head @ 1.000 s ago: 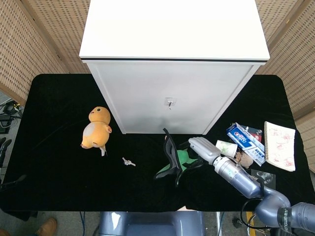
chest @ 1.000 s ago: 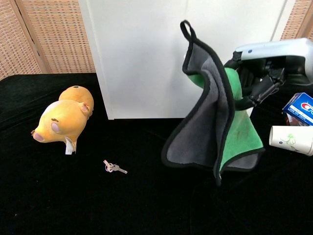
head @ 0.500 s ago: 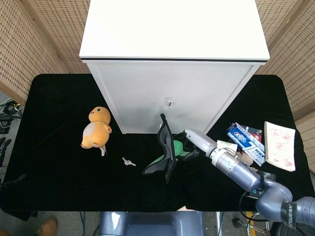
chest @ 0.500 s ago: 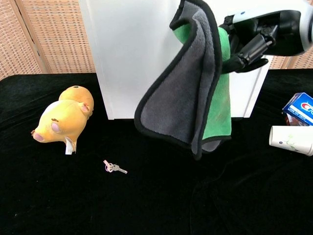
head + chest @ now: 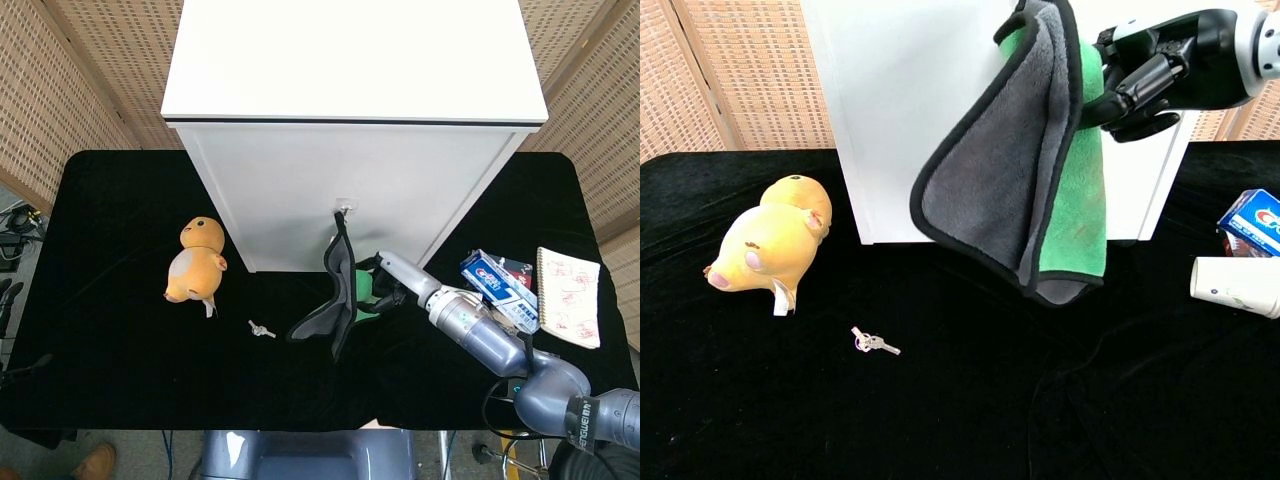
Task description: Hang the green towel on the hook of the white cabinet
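The green towel (image 5: 1025, 170), grey on its other face with a black border, hangs in the air in front of the white cabinet (image 5: 340, 190). My right hand (image 5: 1135, 85) grips it near the top from the right side. In the head view the towel (image 5: 338, 285) reaches up so that its black loop lies close to the small hook (image 5: 344, 208) on the cabinet front; whether the loop is on the hook cannot be told. My right hand (image 5: 385, 285) sits just right of the towel. The left hand's fingers show at the left edge of the head view.
A yellow plush toy (image 5: 195, 262) lies left of the cabinet and a small key ring (image 5: 261, 329) lies on the black tablecloth. A paper cup (image 5: 1237, 284), a toothpaste box (image 5: 498, 282) and a notepad (image 5: 568, 295) lie at the right.
My right hand has carried the towel further up and toward the cabinet front. The towel's loop has come up to the level of the hook.
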Motion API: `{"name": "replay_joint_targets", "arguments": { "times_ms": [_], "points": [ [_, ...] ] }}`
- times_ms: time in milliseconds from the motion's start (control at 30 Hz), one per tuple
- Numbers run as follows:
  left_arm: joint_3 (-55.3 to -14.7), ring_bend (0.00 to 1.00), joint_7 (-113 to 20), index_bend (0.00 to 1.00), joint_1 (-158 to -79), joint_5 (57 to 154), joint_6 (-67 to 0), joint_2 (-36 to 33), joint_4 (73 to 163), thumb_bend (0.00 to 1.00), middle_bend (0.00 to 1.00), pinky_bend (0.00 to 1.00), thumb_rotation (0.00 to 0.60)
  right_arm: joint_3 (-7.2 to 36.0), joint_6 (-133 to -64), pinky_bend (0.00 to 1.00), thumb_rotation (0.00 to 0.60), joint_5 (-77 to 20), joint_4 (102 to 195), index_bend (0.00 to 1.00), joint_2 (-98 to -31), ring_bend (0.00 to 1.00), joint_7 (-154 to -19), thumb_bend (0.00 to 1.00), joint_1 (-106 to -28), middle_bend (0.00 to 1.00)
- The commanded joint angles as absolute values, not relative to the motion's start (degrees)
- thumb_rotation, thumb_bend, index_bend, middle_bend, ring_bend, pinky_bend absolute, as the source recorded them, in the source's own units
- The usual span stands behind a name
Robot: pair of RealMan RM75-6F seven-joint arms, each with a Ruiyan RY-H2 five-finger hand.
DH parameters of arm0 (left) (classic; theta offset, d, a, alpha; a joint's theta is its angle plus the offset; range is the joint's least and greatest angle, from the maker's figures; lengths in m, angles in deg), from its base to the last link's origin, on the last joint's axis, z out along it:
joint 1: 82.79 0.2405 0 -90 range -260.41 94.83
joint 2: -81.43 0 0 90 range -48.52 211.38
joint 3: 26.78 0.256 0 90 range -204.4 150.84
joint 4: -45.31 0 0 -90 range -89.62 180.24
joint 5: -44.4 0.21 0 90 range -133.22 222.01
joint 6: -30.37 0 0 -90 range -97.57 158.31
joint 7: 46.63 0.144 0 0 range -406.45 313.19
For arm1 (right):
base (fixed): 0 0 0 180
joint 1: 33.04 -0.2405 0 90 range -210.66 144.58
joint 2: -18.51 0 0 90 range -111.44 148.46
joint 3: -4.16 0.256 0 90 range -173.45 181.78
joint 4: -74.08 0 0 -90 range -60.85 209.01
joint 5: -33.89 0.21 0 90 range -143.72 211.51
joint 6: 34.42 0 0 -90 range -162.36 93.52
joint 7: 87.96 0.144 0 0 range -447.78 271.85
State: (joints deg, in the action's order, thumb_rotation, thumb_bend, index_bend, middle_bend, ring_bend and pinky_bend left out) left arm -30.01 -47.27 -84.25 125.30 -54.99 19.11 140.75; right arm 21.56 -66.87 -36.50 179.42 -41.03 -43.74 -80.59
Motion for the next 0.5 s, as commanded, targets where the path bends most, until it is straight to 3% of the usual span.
{"name": "replay_joint_targets", "arguments": {
  "times_ms": [33,500],
  "points": [
    [-30.01,0.0,-47.14,0.0,-84.29,125.25,-54.92,19.07,140.75,0.0,0.0,0.0,0.6,21.83,-66.88,1.0,0.6,-37.56,179.34,0.8,-40.56,1.0,-42.83,0.59,-79.98,1.0],
    [-29.96,0.0,-46.47,0.0,-84.3,125.25,-55.02,18.84,140.89,0.0,0.0,0.0,0.6,22.01,-66.41,1.0,0.6,-42.62,178.81,0.8,-38.86,1.0,-37.04,0.59,-78.44,1.0]
  ]
}}
